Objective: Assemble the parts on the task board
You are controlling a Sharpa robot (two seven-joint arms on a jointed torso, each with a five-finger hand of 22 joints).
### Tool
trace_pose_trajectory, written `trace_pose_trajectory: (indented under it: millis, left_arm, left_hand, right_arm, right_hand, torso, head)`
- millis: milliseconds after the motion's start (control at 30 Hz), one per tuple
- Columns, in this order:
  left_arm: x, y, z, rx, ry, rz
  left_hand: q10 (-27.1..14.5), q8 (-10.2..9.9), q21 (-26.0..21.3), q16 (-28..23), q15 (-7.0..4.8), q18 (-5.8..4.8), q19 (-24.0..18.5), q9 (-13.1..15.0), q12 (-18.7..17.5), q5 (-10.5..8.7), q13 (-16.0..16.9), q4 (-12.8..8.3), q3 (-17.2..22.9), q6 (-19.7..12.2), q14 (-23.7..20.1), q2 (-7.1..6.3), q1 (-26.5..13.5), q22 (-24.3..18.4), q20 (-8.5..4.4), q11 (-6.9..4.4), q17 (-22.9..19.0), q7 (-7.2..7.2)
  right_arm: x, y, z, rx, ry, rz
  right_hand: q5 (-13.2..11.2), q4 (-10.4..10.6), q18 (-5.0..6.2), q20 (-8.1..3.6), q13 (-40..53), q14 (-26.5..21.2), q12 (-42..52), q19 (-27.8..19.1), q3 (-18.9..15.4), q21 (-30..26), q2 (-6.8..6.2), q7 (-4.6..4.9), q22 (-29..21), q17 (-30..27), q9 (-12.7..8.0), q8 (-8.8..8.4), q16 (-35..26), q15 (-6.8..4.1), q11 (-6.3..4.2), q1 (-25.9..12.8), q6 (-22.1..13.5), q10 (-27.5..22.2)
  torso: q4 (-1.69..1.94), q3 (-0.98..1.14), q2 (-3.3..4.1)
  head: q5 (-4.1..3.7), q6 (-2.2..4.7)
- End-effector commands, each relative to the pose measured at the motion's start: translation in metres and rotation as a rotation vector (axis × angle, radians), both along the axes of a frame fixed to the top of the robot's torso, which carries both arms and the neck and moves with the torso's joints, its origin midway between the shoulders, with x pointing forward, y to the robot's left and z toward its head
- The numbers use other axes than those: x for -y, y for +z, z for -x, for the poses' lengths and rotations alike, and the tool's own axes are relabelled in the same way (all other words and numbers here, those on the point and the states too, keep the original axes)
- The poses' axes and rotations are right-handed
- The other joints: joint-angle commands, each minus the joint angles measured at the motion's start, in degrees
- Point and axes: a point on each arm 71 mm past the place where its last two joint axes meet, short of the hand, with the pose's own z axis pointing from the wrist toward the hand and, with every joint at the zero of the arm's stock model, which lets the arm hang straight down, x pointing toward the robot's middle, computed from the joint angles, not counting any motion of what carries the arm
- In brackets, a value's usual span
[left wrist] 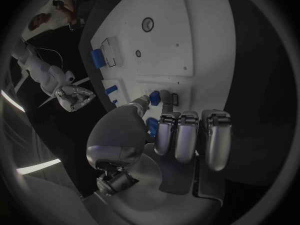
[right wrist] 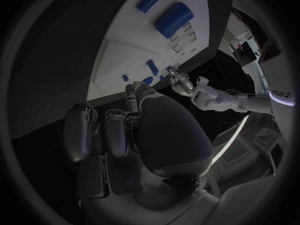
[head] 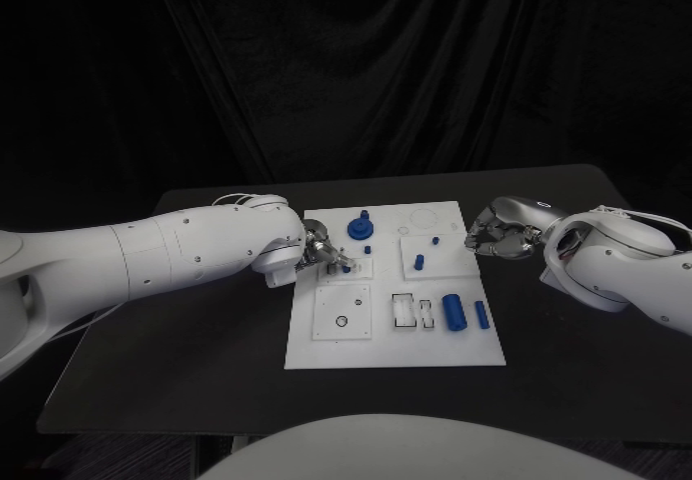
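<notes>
White task board (head: 325, 350) lies flat in the middle of the black desk (head: 173, 380). Left hand (head: 326, 252) sits over the board's left side; in the left wrist view its thumb and one finger pinch a small blue part (left wrist: 154, 96) just above a square recess, the other fingers (left wrist: 187, 140) curled in beside it. Right hand (head: 498, 238) rests off the board's right edge, fingers curled in with nothing in them. On the board: a blue round knob (head: 361, 229) near the far edge, a short blue peg (head: 418, 262) at centre, a thick blue cylinder (head: 453, 311) and a thin blue bar (head: 482, 316) lying side by side on the near right.
</notes>
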Motion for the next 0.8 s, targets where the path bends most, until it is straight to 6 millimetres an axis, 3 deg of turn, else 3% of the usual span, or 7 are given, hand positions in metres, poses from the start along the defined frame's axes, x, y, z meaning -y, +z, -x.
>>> trace_pose_trajectory:
  millis: [33, 200, 367, 433, 700, 800]
  left_arm:
    - [-0.001, 0.016, -0.007, 0.111, 0.01, 0.022]
    - [-0.005, 0.035, -0.013, 0.169, 0.017, 0.044]
    - [-0.012, 0.054, -0.02, 0.221, 0.032, 0.055]
    - [-0.016, 0.06, -0.023, 0.233, 0.038, 0.052]
    - [-0.035, 0.066, -0.036, 0.212, 0.068, -0.001]
    - [-0.041, 0.064, -0.04, 0.192, 0.071, -0.023]
  left_hand:
    - [5.95, 0.28, -0.19, -0.25, -0.49, -0.32, 5.84, 0.23, 0.2, 0.36, 15.09, 0.08, -0.42, 0.0, 5.95, -0.01, 0.6, 15.09, -0.45, -0.5, 15.09, -0.42]
    - [5.95, 0.87, -0.19, -0.25, -0.75, -0.32, 5.84, 1.17, 0.2, 0.78, 15.09, 0.45, -0.7, 0.45, 5.95, 0.16, 1.08, 15.09, -0.75, -0.78, 15.09, -0.73]
    - [5.95, 1.15, -0.19, -0.25, -1.05, -0.32, 5.84, 1.86, 0.2, 1.56, 15.09, 0.29, -0.73, 0.78, 5.95, 0.14, 2.23, 15.09, -1.08, -1.11, 15.09, -1.07]
    - [5.95, 1.16, -0.19, -0.25, -1.13, -0.32, 5.84, 1.99, 0.2, 1.86, 15.09, 0.32, -0.75, 0.87, 5.95, 0.14, 2.47, 15.09, -1.16, -1.18, 15.09, -1.15]
    - [5.95, 1.03, -0.19, -0.25, -1.2, -0.32, 5.84, 2.01, 0.2, 2.04, 15.09, 0.5, -0.77, 0.89, 5.95, 0.27, 2.55, 15.09, -1.25, -1.24, 15.09, -1.19]
    - [5.95, -0.19, -0.19, -0.25, -1.41, -0.32, 5.84, 1.64, 0.2, 3.22, 15.09, 0.13, -0.3, 0.57, 5.95, 0.44, 4.25, 15.09, -1.49, -1.39, 15.09, -1.31]
  right_arm:
    - [0.001, 0.002, 0.0, 0.029, -0.009, -0.016]
    - [0.002, 0.002, 0.0, 0.029, -0.011, -0.016]
    - [0.002, 0.002, 0.0, 0.029, -0.011, -0.015]
    - [0.001, 0.002, 0.0, 0.028, -0.011, -0.015]
    - [-0.001, 0.001, -0.001, 0.025, -0.005, -0.013]
    - [-0.001, 0.001, -0.001, 0.023, -0.004, -0.013]
  right_hand:
    - [0.4, 0.13, 0.49, -0.31, 8.48, 4.35, -0.01, 1.1, 0.34, 0.42, 0.1, -0.14, 11.21, 6.64, 0.06, -0.27, -0.11, -0.47, -0.44, -0.26, -0.24, 1.65]
    - [0.42, 0.18, 0.5, -0.31, 8.45, 4.34, -0.03, 1.08, 0.32, 0.36, 0.1, -0.15, 11.19, 6.57, 0.08, -0.27, -0.15, -0.48, -0.44, -0.34, -0.22, 1.65]
    - [0.42, 0.18, 0.5, -0.31, 8.45, 4.34, -0.03, 1.08, 0.32, 0.36, 0.1, -0.15, 11.19, 6.57, 0.08, -0.27, -0.15, -0.48, -0.44, -0.34, -0.22, 1.65]
    - [0.42, 0.18, 0.5, -0.31, 8.45, 4.34, -0.03, 1.08, 0.32, 0.36, 0.1, -0.15, 11.19, 6.57, 0.08, -0.27, -0.15, -0.48, -0.44, -0.34, -0.22, 1.65]
    - [0.42, 0.18, 0.5, -0.31, 8.45, 4.34, -0.03, 1.08, 0.32, 0.36, 0.1, -0.15, 11.19, 6.57, 0.08, -0.27, -0.15, -0.48, -0.44, -0.34, -0.22, 1.65]
    - [0.44, 0.24, 0.52, -0.32, 8.35, 4.34, -0.08, 1.05, 0.31, 0.28, 0.1, -0.16, 11.17, 6.57, 0.1, -0.27, -0.16, -0.48, -0.46, -0.44, -0.23, 1.6]
  torso:
    - [0.04, 0.0, -0.03]
    - [0.08, -0.01, -0.02]
    - [-0.04, 0.11, -0.03]
    - [0.03, 0.05, 0.03]
    - [-0.03, 0.04, 0.04]
    - [-0.06, 0.05, 0.07]
  head:
    - [-0.17, 0.01]
    - [-0.33, 0.01]
    - [-0.37, 0.01]
    - [-0.38, 0.01]
    - [0.01, 0.01]
    - [0.04, 0.01]
